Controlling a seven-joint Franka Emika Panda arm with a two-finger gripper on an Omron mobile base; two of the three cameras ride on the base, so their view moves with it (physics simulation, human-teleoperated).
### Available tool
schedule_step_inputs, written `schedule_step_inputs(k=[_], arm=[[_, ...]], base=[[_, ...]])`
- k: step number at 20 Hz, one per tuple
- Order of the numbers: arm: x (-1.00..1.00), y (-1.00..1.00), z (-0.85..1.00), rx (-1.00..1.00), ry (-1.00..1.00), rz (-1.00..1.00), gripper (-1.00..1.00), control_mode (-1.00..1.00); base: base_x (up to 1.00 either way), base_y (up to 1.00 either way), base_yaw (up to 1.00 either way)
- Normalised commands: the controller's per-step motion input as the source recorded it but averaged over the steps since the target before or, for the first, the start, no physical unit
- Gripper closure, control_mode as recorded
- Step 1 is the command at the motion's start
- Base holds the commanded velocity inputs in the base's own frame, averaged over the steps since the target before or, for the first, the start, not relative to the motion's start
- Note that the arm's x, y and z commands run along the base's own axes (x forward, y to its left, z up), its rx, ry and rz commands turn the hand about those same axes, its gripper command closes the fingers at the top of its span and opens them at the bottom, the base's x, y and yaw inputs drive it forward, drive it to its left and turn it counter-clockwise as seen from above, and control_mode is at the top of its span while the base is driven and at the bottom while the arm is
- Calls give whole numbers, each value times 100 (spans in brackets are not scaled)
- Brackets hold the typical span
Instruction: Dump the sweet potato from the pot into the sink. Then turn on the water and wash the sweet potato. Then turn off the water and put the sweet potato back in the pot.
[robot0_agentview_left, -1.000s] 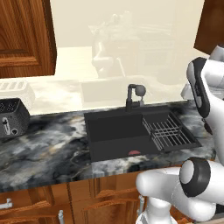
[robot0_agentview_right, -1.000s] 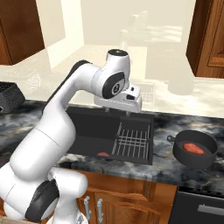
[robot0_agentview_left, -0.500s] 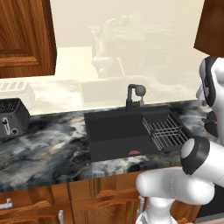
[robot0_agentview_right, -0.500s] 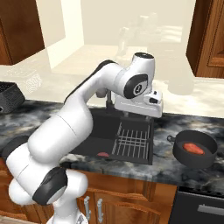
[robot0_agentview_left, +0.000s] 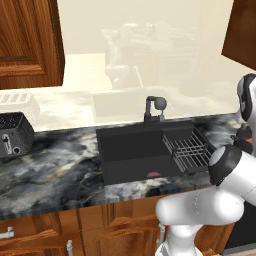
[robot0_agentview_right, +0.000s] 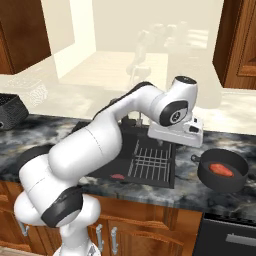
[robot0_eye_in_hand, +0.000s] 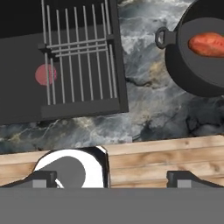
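The black pot (robot0_agentview_right: 223, 173) stands on the dark marbled counter just right of the sink (robot0_agentview_right: 131, 148), with the orange-red sweet potato (robot0_agentview_right: 220, 169) lying inside it. In the hand view the pot (robot0_eye_in_hand: 199, 65) and the sweet potato (robot0_eye_in_hand: 208, 44) sit at the upper right. My gripper (robot0_eye_in_hand: 116, 181) is open and holds nothing. It hangs above the counter's front edge between sink and pot. The white hand (robot0_agentview_right: 176, 134) hovers over the sink's right rim, left of the pot and apart from it. The sink (robot0_agentview_left: 135, 150) is dry, and its faucet (robot0_agentview_left: 153, 110) stands at the back.
A wire rack (robot0_eye_in_hand: 78, 65) fills the sink's right half. A flat red oval sliver (robot0_eye_in_hand: 45, 74) lies on the basin floor near the front. A toaster (robot0_agentview_left: 14, 134) stands at the counter's far left. Wooden cabinets hang above on both sides. A black oven front (robot0_agentview_right: 230, 235) sits below the pot.
The arm has swung to the right, from above the faucet to the sink's right rim beside the pot. The gripper has stayed open. Nothing else moved.
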Motion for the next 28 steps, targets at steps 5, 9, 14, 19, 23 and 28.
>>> schedule_step_inputs(k=[5,9,14,19,23,28], arm=[[0,-28,-40,0,0,0,-100,-100],[5,-8,-37,-2,0,0,-100,-100],[6,-6,-32,-5,0,0,-100,-100],[15,-2,-30,-6,0,0,-100,-100],[36,0,-27,-7,0,0,-100,-100],[36,-3,-16,-6,-2,0,-100,-100]], base=[[0,0,0],[0,0,0],[0,0,0],[0,0,0],[0,0,0],[0,0,0]])
